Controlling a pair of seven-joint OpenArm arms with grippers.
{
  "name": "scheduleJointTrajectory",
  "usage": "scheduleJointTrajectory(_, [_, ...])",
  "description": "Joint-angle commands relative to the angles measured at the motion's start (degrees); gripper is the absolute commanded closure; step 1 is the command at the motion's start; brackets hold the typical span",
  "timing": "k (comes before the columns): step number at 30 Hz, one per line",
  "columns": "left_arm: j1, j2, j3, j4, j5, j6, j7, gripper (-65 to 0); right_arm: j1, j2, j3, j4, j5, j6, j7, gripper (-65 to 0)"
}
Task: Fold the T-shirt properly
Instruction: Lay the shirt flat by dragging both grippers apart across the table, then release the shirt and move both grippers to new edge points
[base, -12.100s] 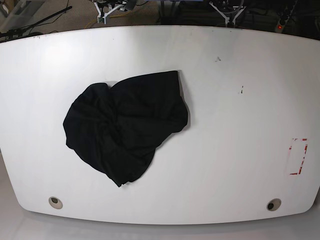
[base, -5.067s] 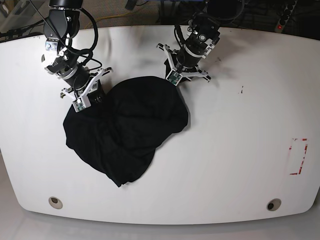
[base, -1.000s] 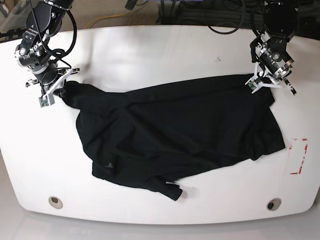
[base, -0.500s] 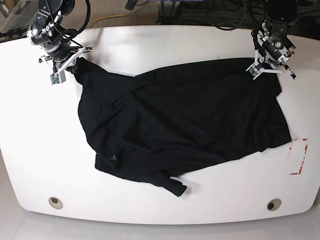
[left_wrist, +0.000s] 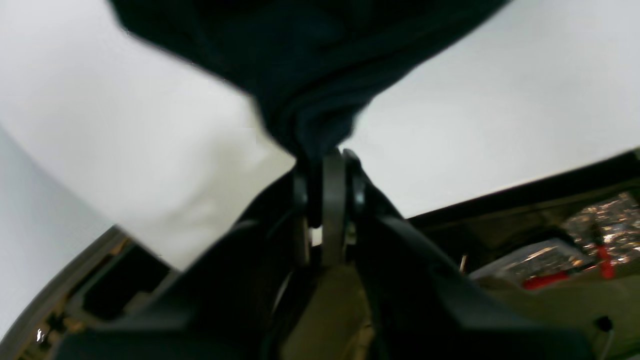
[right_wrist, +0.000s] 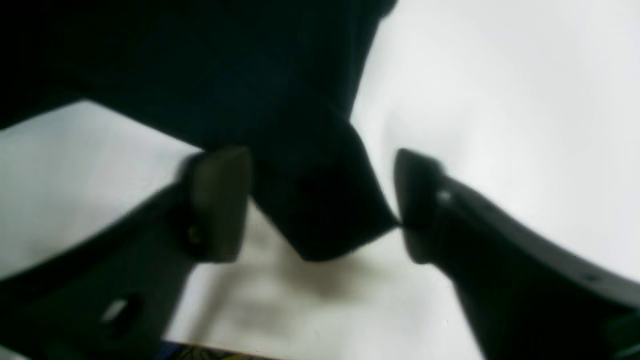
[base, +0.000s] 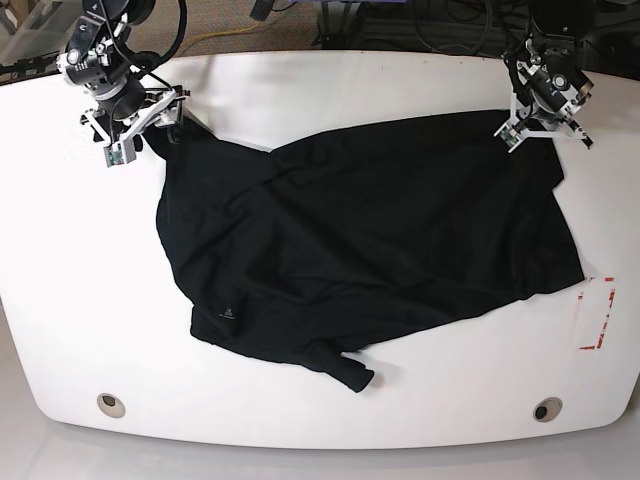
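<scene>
black t-shirt spread across the white table, one corner pinched, the other let go

both wrist views are blurred, and in the base view we cannot make out either gripper's fingers against the dark cloth. the white table (base: 400, 400) has a round hole (base: 111, 404) near each front corner, red tape marks (base: 597, 312) beside the shirt's hem side, and cables on the floor behind. the t-shirt (base: 370, 240) lies mostly flat, wrinkled, its long axis running across the table from one gripper to the other. the left gripper (left_wrist: 325, 165) is clenched on a bunched fold of the shirt; the right gripper (right_wrist: 320, 200) stands wide, a shirt corner loose between its fingers (right_wrist: 220, 200).
</scene>
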Motion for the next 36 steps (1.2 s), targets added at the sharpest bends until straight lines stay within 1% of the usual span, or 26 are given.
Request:
scheduleJointTrajectory(1, [-0.25,-0.21,-0.23,0.82,0.37,-0.06,-0.31,0.0,0.08,0.21,0.20,2.06,0.82,-0.03,0.89,-50.4])
scheduleJointTrajectory(9, [-0.25,-0.56,-0.15,0.73,0.37,-0.06,-0.39,0.0,0.87,0.21,0.20,2.85,0.82,0.06,0.89,-50.4])
scheduleJointTrajectory(11, [-0.25,-1.27,-0.15,0.73,0.37,-0.06,-0.39,0.0,2.02,0.03,0.20,2.85,0.82,0.06,0.89,-50.6])
scheduleJointTrajectory(15, [-0.25,-3.64,0.12,0.73,0.72,-0.06,-0.39,0.0,3.42,-0.05,0.11,2.85,0.91,0.06,0.89,-50.6])
scheduleJointTrajectory(21, [1.24,-9.88,0.12,0.73,0.55,-0.06,-0.39,-0.7,5.62,-0.05,-0.06,2.76,0.91,0.06,0.80,-50.7])
scheduleJointTrajectory(22, [1.33,-10.67,0.12,0.73,0.46,-0.06,-0.39,-2.1,5.80,-0.05,-0.06,2.76,0.91,0.06,0.80,-50.9])
scheduleJointTrajectory(24, [1.42,-11.46,0.12,0.73,0.46,-0.06,-0.39,-8.9,6.50,-0.05,-0.15,2.76,0.91,0.06,0.80,-50.9])
scheduleJointTrajectory(25, [1.42,-11.64,0.12,0.73,0.46,-0.06,-0.39,-14.4,6.76,-0.05,-0.15,2.67,0.91,0.06,0.80,-50.9])
scheduleJointTrajectory(26, [1.42,-11.73,0.12,0.73,0.46,-0.06,-0.39,-22.4,6.85,-0.05,-0.15,2.23,0.91,0.06,0.80,-50.9])
scheduleJointTrajectory(27, [1.42,-11.73,0.12,0.73,0.46,-0.06,-0.39,-28.1,7.03,-0.05,-0.24,1.88,0.91,0.06,0.80,-50.9])
scheduleJointTrajectory(29, [1.33,-11.73,0.12,0.73,0.37,-0.06,-0.39,-37.4,7.91,-0.05,-0.24,1.44,1.44,0.06,0.80,-50.9])
scheduleJointTrajectory(30, [1.33,-11.73,0.12,0.73,0.37,-0.06,-0.39,-40.6,8.17,-0.05,-0.24,0.82,2.06,0.06,0.36,-50.9])
scheduleJointTrajectory(31, [1.24,-11.64,0.12,0.73,0.37,-0.06,-0.31,-42.9,8.52,-0.05,-0.24,-0.05,2.67,0.06,-0.25,-50.9])
scheduleJointTrajectory(33, [1.06,-11.38,0.12,0.73,0.37,-0.06,-0.22,-44.9,9.67,0.38,-0.24,-2.08,4.08,0.06,-1.31,-50.9])
scheduleJointTrajectory(36, [0.98,-11.20,0.12,0.73,-0.42,-0.06,-0.22,-42.8,11.86,0.47,0.03,-5.33,5.48,0.06,-1.66,-50.9])
